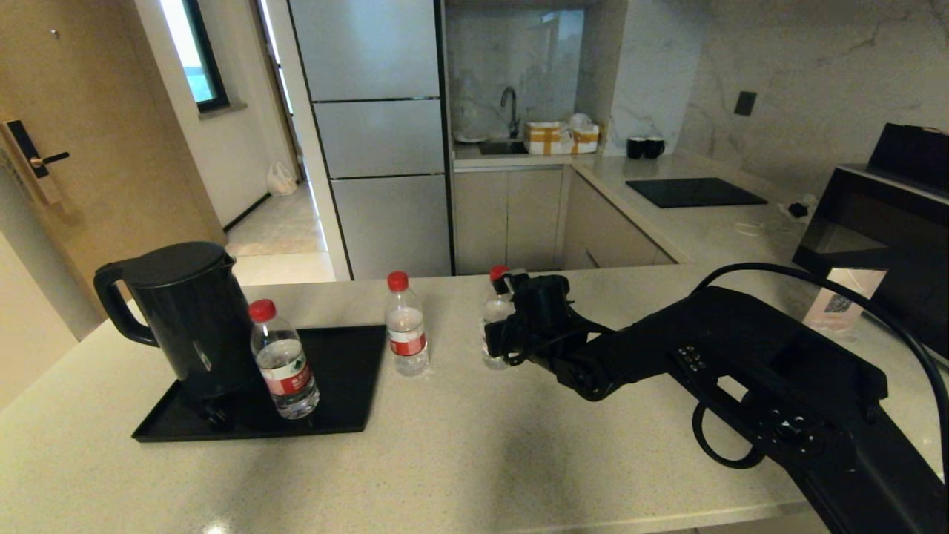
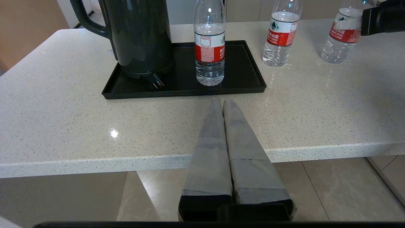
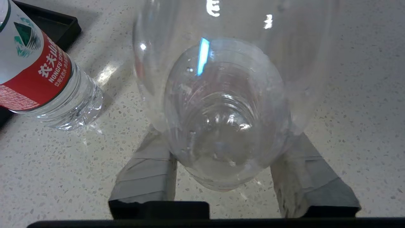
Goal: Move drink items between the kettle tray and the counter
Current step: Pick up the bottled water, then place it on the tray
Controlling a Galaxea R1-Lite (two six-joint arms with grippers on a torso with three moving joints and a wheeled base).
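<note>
My right gripper (image 1: 498, 317) fingers (image 3: 148, 171) sit clamped either side of the rightmost bottle (image 1: 495, 326), upright on the worktop (image 1: 460, 445), well right of the kettle tray (image 1: 348, 400); left fingers (image 2: 218, 126) together.

On the tray (image 1: 348, 386) I see the kettle (image 1: 189, 319) filling the left part and one bottle (image 1: 284, 361) just beside it; the right part is bare. A second bottle (image 1: 406, 325) stands near the tray's right edge. My right gripper (image 1: 495, 326) surrounds the third bottle (image 1: 494, 315). The counter (image 1: 445, 460) in front is open.
</note>
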